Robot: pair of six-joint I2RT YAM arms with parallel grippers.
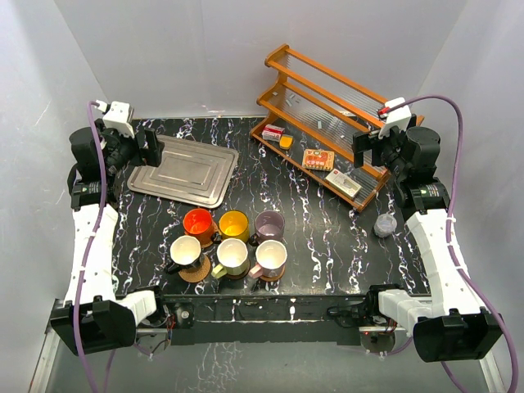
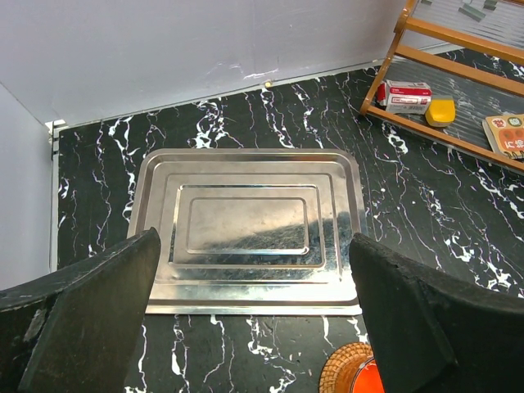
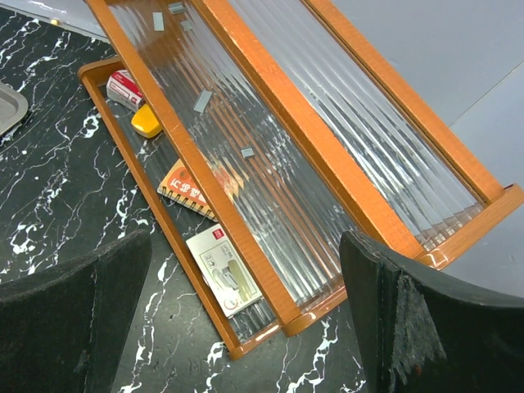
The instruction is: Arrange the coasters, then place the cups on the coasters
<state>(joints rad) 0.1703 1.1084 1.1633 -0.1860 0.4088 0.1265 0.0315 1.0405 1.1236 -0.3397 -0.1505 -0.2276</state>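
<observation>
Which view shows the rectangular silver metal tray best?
The left wrist view: the rectangular silver metal tray sits close, centred and nearly whole. Top external shows it whole but small; right wrist catches only a corner.

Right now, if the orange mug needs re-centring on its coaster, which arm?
Left. The orange mug lies nearer the left gripper, showing in its wrist view below open jaws; the right gripper faces the rack.

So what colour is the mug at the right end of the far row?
That mug is lilac, with a darker purple inside. It shows best in the top external view.
</observation>
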